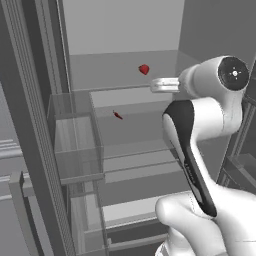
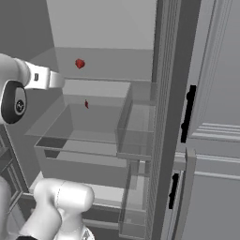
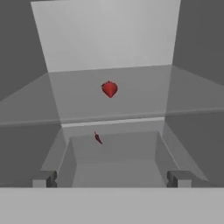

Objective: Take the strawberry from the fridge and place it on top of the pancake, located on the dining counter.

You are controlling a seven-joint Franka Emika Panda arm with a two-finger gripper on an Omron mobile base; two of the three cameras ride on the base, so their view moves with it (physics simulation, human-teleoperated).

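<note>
1. Reaching toward the open fridge [image 1: 35,150], the gripper [image 3: 111,178] has its jaws spread as wide as they go and nothing between them; judging by the aim, it is lined up for the fruit ahead.
2. Nearest past the fingertips [image 3: 43,178], a lower glass shelf [image 3: 113,162] carries a thin dark red sliver [image 3: 98,138], which is not the target.
3. Farther in, on the upper glass shelf [image 3: 144,94], sits the strawberry [image 3: 109,89], well apart from the tips and alone there.
4. Door bins [image 1: 75,145] on the swung-open door look bare, as far as can be told.
5. Neither pancake nor dining counter is here, so placement waits.
</note>
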